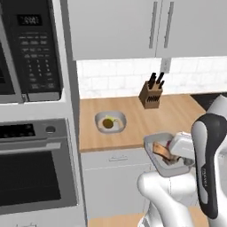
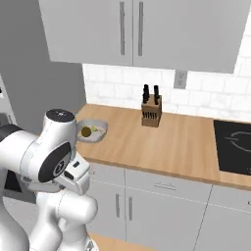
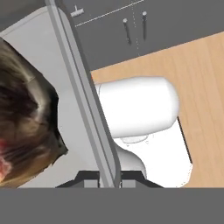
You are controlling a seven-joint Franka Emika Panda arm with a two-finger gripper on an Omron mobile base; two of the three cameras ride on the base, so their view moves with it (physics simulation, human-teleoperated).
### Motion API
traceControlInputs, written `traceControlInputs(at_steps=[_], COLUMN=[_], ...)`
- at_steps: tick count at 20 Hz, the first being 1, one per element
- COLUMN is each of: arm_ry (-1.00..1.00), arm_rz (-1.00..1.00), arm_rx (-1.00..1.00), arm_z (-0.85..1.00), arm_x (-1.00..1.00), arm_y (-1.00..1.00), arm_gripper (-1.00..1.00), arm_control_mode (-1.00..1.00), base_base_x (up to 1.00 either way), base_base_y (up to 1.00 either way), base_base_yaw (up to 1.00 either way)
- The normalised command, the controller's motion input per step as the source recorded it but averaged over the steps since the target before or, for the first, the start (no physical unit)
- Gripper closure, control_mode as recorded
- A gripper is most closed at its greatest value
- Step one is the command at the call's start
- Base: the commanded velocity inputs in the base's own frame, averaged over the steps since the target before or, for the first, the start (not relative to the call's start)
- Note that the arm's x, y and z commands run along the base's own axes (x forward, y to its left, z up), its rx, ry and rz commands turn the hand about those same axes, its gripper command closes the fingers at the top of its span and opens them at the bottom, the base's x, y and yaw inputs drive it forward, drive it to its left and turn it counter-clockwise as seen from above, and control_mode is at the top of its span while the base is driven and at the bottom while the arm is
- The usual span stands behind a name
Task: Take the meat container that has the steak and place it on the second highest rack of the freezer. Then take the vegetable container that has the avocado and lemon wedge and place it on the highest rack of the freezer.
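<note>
In the left base view the gripper (image 1: 172, 156) is clenched on the rim of the meat container (image 1: 160, 142), held off the counter's near edge (image 1: 133, 144) with the steak (image 1: 160, 150) inside. Keeping it level should stop the steak sliding. The vegetable container (image 1: 110, 122) with avocado (image 1: 107, 123) sits far left; a knife block (image 1: 151, 94) stands beyond.

In the right base view the arm hides the load; the lemon wedge (image 2: 95, 128) lies beside the avocado.

In the hand view the fingers (image 3: 89, 179) pinch the container wall, steak at left.

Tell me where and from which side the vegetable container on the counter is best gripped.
Probably the thin raised rim of the vegetable container, pinched from above on the counter-edge side: it sits flat and open-topped, with the avocado and lemon wedge lying mid-container, leaving the rim free.
</note>
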Motion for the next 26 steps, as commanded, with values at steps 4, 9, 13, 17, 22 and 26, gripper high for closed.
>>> traceControlInputs(at_steps=[4, 9, 13, 17, 22, 26], arm_ry=[0.0, 0.0, 0.0, 0.0, 0.0, 0.0], arm_rz=[0.0, 0.0, 0.0, 0.0, 0.0, 0.0], arm_rx=[0.0, 0.0, 0.0, 0.0, 0.0, 0.0], arm_z=[0.0, 0.0, 0.0, 0.0, 0.0, 0.0], arm_x=[0.0, 0.0, 0.0, 0.0, 0.0, 0.0], arm_y=[0.0, 0.0, 0.0, 0.0, 0.0, 0.0], arm_gripper=[1.0, 1.0, 1.0, 1.0, 1.0, 1.0], arm_control_mode=[1.0, 1.0, 1.0, 1.0, 1.0, 1.0], base_base_x=[-0.16, 0.0, 0.2, 0.86, 1.0, 0.88], base_base_y=[0.95, 0.91, 0.91, 0.7, 0.7, 0.84], base_base_yaw=[0.71, 0.81, 0.66, 0.25, 0.08, 0.21])
